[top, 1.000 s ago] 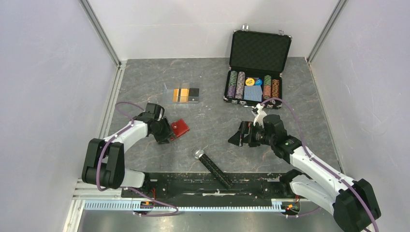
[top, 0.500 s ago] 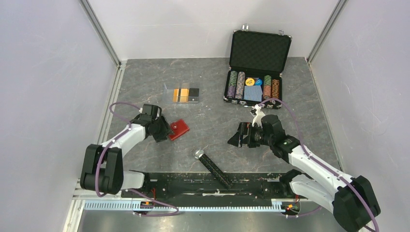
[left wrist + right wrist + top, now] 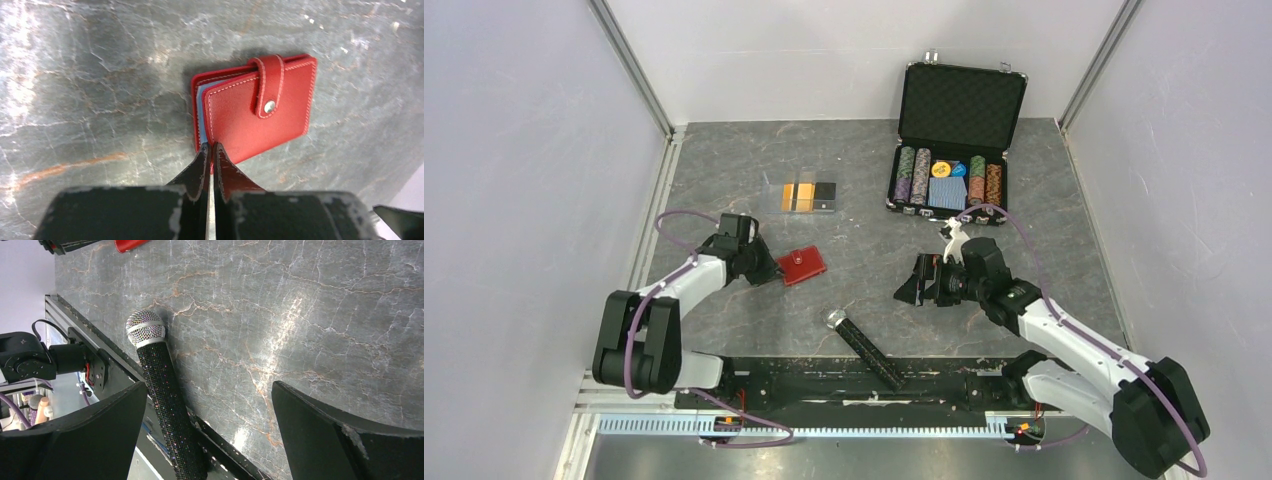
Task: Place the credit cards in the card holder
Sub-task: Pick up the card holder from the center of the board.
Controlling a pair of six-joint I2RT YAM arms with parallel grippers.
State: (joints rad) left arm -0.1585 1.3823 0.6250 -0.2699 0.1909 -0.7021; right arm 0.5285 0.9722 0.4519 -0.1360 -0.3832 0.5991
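- The card holder (image 3: 804,265) is now lying a little farther right and flatter on the table (image 3: 864,240) than half a second ago. My left pincer (image 3: 771,272) is sitting closer in behind it, while my right arm is keeping almost the same pose.
- I am holding my left pincer (image 3: 210,149) with its fingers pressed together, the card holder's edge between them. The tips are touching the near edge of the red card holder (image 3: 260,112).
- The card holder is lying closed and flat on the grey stone-patterned surface. Its tab is wrapping over the top edge and is snapped down, and a sliver of blue sleeve is showing along its left side.
- The credit cards (image 3: 796,197) are lying inside a clear case (image 3: 771,195) farther back on the table, orange beside black, well apart from the holder.
- I am keeping my right pincer (image 3: 911,288) spread wide apart, holding nothing, out over bare table to the right of centre.
- In the right wrist view, my right pincer (image 3: 209,390) is framing a glittery black microphone (image 3: 165,405), which is lying along the table's near edge.
- An open poker-chip case (image 3: 962,100) is standing at the back right.
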